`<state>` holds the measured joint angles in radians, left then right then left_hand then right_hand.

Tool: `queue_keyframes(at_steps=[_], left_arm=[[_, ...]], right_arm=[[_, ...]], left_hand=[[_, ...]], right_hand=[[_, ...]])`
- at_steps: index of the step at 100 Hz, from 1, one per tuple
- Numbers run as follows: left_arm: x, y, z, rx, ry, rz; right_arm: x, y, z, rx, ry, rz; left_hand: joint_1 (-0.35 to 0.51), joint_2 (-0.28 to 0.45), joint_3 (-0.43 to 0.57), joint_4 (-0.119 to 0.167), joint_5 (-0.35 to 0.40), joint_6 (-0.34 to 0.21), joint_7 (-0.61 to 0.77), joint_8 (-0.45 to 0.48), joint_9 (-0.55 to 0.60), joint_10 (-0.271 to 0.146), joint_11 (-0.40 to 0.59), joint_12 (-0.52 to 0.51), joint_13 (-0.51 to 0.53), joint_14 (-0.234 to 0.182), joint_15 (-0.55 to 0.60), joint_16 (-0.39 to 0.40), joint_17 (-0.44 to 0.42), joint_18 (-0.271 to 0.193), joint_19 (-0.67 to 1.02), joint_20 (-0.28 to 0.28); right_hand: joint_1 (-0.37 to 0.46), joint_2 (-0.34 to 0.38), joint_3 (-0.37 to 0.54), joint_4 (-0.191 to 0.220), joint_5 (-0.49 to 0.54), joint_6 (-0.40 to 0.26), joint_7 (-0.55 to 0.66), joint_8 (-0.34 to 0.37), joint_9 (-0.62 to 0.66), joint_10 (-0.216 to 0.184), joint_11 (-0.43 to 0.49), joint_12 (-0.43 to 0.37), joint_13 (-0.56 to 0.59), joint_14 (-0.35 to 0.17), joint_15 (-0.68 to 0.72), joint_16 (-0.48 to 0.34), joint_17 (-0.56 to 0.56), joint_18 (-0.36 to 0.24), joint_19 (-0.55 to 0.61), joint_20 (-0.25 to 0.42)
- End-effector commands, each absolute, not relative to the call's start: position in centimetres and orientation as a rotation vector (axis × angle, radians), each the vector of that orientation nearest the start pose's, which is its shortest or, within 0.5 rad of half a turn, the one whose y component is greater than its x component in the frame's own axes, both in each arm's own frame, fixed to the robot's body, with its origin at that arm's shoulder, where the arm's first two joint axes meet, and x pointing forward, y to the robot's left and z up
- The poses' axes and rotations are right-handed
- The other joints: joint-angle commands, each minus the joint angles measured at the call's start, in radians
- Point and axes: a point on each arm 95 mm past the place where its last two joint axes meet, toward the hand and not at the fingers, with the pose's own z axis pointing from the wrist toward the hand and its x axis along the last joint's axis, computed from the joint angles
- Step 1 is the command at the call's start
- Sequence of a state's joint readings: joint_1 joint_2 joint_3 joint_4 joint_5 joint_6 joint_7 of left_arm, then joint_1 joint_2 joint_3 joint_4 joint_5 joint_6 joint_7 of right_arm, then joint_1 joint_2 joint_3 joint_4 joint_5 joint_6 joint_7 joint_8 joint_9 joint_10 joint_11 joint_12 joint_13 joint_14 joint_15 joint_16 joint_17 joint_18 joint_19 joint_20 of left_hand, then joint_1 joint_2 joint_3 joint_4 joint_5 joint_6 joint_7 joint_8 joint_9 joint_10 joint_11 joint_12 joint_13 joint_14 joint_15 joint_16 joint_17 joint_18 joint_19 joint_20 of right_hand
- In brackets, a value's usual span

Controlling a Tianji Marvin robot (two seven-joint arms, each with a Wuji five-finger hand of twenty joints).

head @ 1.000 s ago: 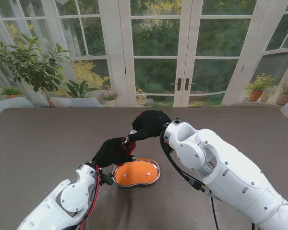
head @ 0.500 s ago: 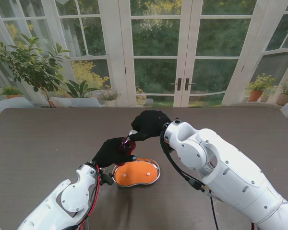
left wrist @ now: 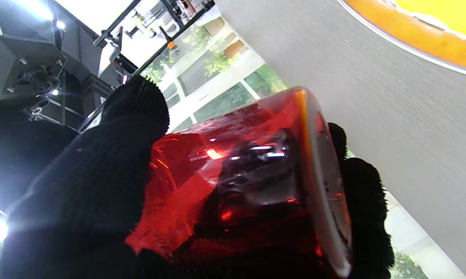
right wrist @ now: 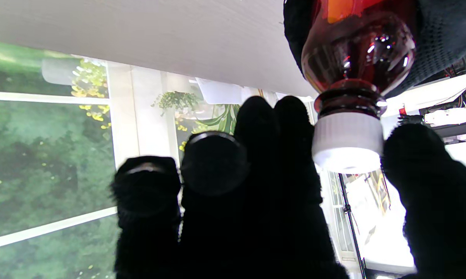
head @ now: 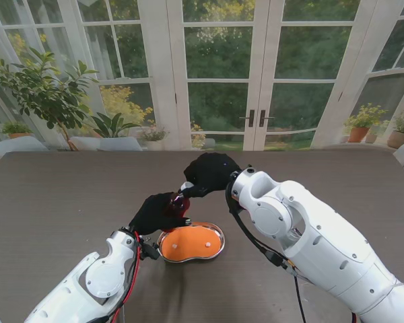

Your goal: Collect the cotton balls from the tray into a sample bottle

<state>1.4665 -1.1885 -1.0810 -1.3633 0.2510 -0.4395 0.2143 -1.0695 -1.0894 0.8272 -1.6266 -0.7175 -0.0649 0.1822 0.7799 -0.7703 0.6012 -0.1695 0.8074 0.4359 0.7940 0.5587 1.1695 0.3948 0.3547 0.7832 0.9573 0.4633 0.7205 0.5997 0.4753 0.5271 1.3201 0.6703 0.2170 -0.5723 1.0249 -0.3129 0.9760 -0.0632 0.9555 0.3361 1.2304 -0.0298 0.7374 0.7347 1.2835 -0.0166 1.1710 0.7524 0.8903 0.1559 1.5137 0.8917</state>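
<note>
Uncapping goes best if the left hand (head: 159, 211) clamps the bottle (head: 178, 202) rigidly, lifted at 10 o'clock of the tray (head: 190, 243), while the right hand (head: 209, 173), thumb and fingers (right wrist: 291, 128) pinching the cap (right wrist: 347, 141), twists squarely along the neck.

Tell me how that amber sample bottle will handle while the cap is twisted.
The sample bottle looks glossy and smooth, so it may slip in the gloved left hand. It appears rigid, not squashy. With its rounded body, it would likely roll if dropped. The right hand pinches its white cap.
</note>
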Motion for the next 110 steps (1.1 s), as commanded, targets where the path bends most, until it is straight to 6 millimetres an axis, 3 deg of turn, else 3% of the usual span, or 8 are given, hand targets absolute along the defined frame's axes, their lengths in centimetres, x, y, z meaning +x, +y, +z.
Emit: queue_keyframes(at_steps=[1,68,110], left_arm=[[40.6,-4.7,-34.9,-1.666,0.984,-2.348],[40.4,-4.3,-34.9,-1.669,0.983,-2.336],[40.2,-3.7,-34.6,-1.655,0.967,-2.326]], right_arm=[[45.3,13.5,-20.1,0.936,1.786,1.830],[45.7,12.5,-20.0,1.017,1.717,1.863],[46.6,10.5,-19.8,1.058,1.643,1.795]], left_hand=[[0.182,0.208,0.145,0.013,0.079,-0.218,0.158,0.034,0.058,-0.097,0.006,-0.007,0.001,0.011,0.016,0.016,-0.048,-0.024,-0.029,0.010],[0.183,0.207,0.144,0.013,0.079,-0.217,0.156,0.033,0.058,-0.096,0.006,-0.008,0.001,0.012,0.017,0.016,-0.046,-0.025,-0.027,0.011],[0.184,0.206,0.145,0.013,0.080,-0.218,0.156,0.034,0.058,-0.097,0.006,-0.006,0.001,0.011,0.017,0.016,-0.047,-0.026,-0.028,0.010]], right_hand=[[0.093,0.012,0.127,0.002,-0.004,-0.133,0.101,0.017,0.055,-0.053,0.027,0.020,0.037,-0.037,0.035,0.016,0.017,-0.018,0.059,-0.006],[0.105,-0.006,0.143,-0.005,-0.029,-0.131,0.139,0.014,0.042,-0.036,0.048,0.039,0.037,-0.039,0.056,0.020,0.020,-0.010,0.060,-0.009],[0.106,-0.010,0.145,-0.008,-0.034,-0.134,0.146,0.003,0.037,-0.035,0.047,0.038,0.036,-0.038,0.055,0.017,0.018,-0.008,0.059,-0.010]])
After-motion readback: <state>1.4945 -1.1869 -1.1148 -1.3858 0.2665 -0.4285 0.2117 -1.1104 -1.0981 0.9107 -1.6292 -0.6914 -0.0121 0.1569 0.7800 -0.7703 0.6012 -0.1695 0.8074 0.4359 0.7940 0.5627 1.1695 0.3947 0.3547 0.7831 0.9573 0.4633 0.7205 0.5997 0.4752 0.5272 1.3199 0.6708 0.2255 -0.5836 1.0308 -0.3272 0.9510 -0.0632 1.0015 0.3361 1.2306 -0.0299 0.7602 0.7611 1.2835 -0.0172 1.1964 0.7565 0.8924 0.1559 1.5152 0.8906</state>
